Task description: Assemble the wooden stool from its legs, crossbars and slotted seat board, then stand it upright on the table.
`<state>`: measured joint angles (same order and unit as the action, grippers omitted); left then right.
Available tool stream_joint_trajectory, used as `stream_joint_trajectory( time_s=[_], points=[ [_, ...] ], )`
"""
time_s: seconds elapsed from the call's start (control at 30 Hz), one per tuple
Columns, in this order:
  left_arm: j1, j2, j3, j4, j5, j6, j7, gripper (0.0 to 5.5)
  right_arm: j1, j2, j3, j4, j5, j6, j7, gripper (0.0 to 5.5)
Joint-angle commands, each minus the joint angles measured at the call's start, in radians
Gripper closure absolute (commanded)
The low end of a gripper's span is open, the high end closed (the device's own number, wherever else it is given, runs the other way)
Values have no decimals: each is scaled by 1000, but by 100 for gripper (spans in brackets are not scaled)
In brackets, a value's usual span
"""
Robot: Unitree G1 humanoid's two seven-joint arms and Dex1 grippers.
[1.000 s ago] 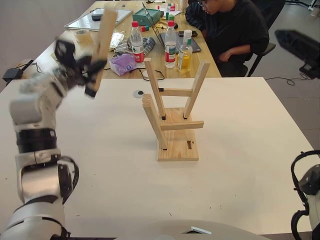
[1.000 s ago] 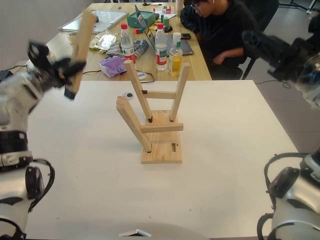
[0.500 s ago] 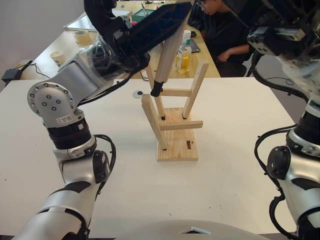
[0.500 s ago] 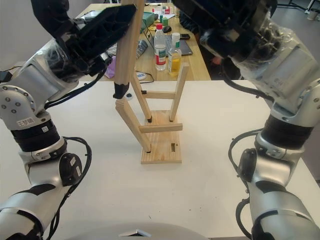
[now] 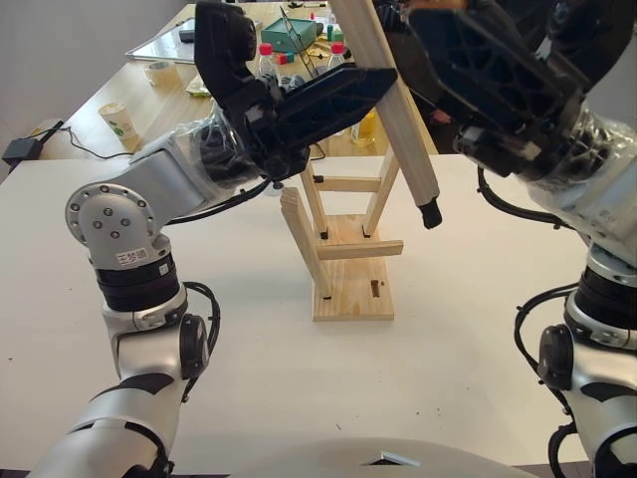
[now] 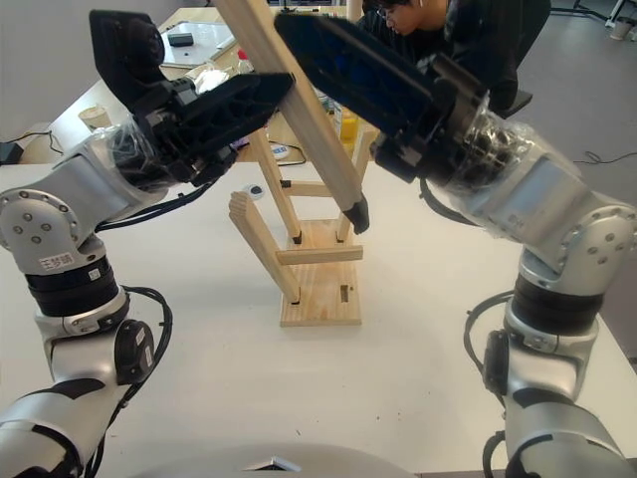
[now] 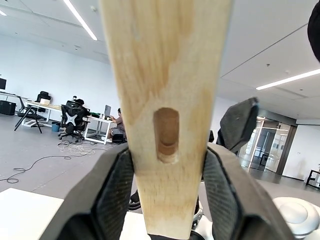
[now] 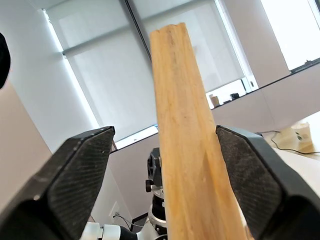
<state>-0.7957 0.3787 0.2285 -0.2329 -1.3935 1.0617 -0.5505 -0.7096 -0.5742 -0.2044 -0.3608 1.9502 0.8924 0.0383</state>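
Observation:
The slotted seat board [image 5: 353, 291] lies flat on the white table [image 5: 478, 329], with three legs [image 5: 311, 199] rising from it. One crossbar joins the back two, another juts from the front one with its right end free, and one slot [image 5: 377, 289] in the board is bare. A loose wooden leg [image 5: 403, 129] with a black tip slants high above this assembly. My left gripper [image 7: 167, 165] is shut on that leg, a finger [image 7: 112, 200] pressed on each side. My right gripper [image 8: 187, 150] is open around the same leg, with a gap at the left finger only.
Behind the table stands a wooden bench [image 5: 149, 85] with bottles [image 5: 267, 62], a laptop, a paper cup [image 5: 118, 119] and clutter; a person sits at it. A small round disc [image 6: 257, 189] lies on the table behind the stool. Bare tabletop spreads on both sides and in front.
My left arm has swung the loose leg from the far left to above the stool, its black tip now pointing down to the right. My right gripper has come in around it.

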Motion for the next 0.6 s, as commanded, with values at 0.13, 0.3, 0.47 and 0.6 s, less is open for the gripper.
stream_joint_trajectory(
  time_s=[0.13, 0.3, 0.47, 0.6],
  points=[
    [11, 177, -186, -29, 245, -13, -215, 349, -197, -107, 92, 166, -88, 75, 2, 176],
    [17, 206, -255, -41, 337, -36, -303, 349, -341, -123, 144, 313, -150, 180, 55, 176],
    [1, 209, -272, -29, 376, -40, -350, 349, -373, -127, 161, 350, -179, 269, 113, 176],
    [-16, 215, -276, -17, 400, -39, -381, 349, -362, -129, 170, 353, -186, 324, 138, 176]
  ],
)
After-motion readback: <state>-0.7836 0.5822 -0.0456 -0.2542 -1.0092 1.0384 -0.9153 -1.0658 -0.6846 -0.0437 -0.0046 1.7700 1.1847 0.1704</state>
